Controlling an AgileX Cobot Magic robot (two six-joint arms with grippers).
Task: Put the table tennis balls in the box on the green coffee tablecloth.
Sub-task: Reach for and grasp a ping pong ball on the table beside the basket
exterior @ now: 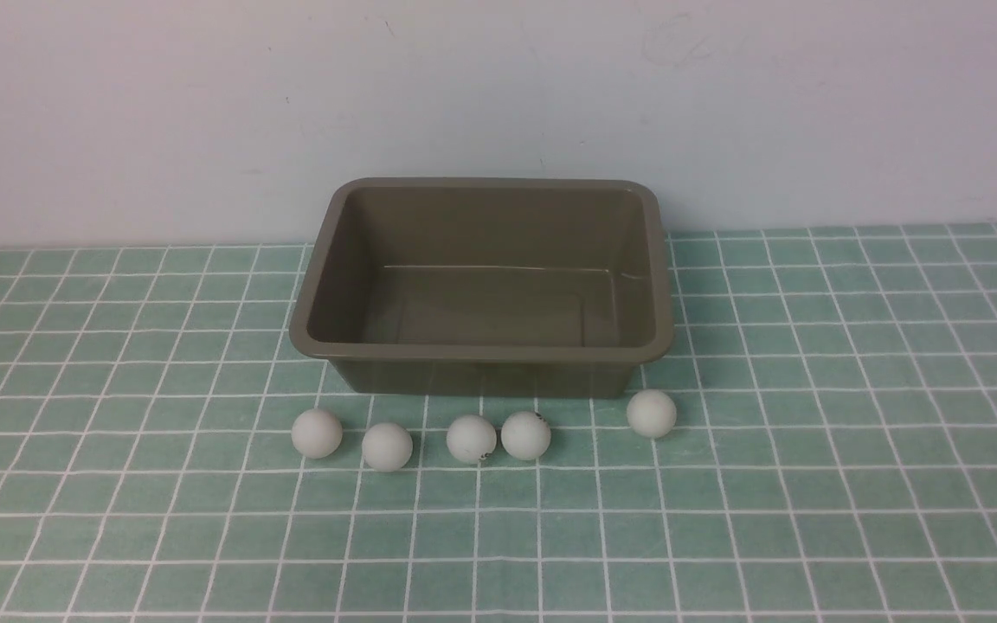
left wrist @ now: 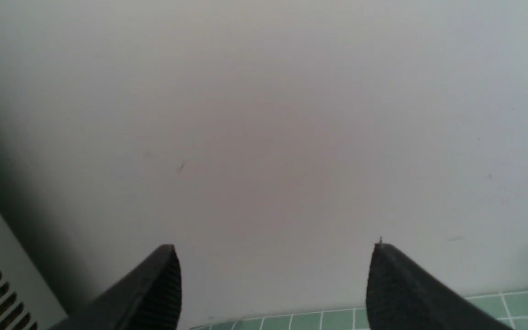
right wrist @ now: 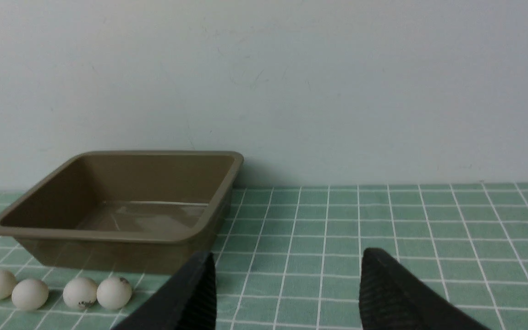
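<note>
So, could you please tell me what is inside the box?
Nothing: the box shows only its bare floor. Its near wall hides a strip of floor. The five balls lie outside, on the cloth.

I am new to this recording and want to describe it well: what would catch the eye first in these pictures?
First, the empty olive-brown box standing centrally on the green checked tablecloth, close to the white wall. Next, five white table tennis balls lying in a row on the cloth just in front of it, none inside yet.

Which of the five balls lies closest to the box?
The rightmost ball, alone by the box's front right corner; the other four lie farther from it.
</note>
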